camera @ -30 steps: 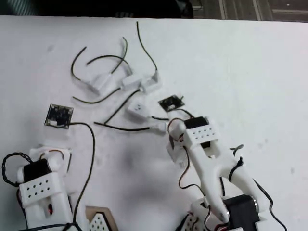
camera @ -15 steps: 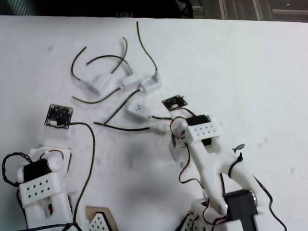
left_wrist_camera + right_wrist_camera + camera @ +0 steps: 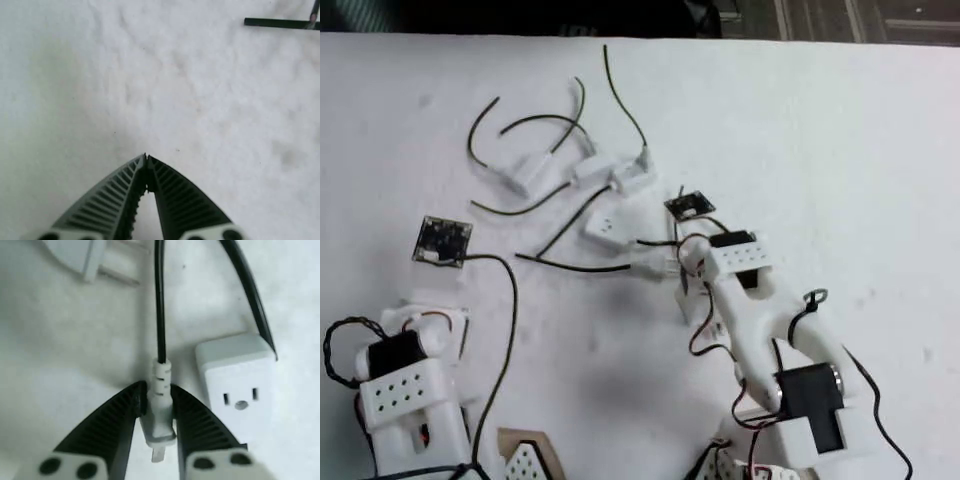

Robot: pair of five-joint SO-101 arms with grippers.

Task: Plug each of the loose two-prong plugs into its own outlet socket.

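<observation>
– Checking the right gripper first: what do its fingers hold?
– They are closed most of the way onto a white plug, with one finger pressed to each side of its body. A metal blade shows at the plug's end nearer the wrist. Its black cord leads off from the far end.
– And the nearest socket?
– A white outlet socket lies just beside the held plug but apart from it, with its slots facing up. A second plug with two bare prongs lies farther out, near the cord.
– Position on the table, by the high view?
– The held plug sits at the centre of the frame, at the tip of the right arm, which comes up from the lower right. The socket is to the right of it. Three white connector pieces with dark cords lie in the upper left-centre. Whether each is a plug or a socket cannot be told.
– The left gripper?
– Its fingertips meet with nothing between them, over the white table. The left arm stands in the lower left corner of the high view, well apart from every plug.
</observation>
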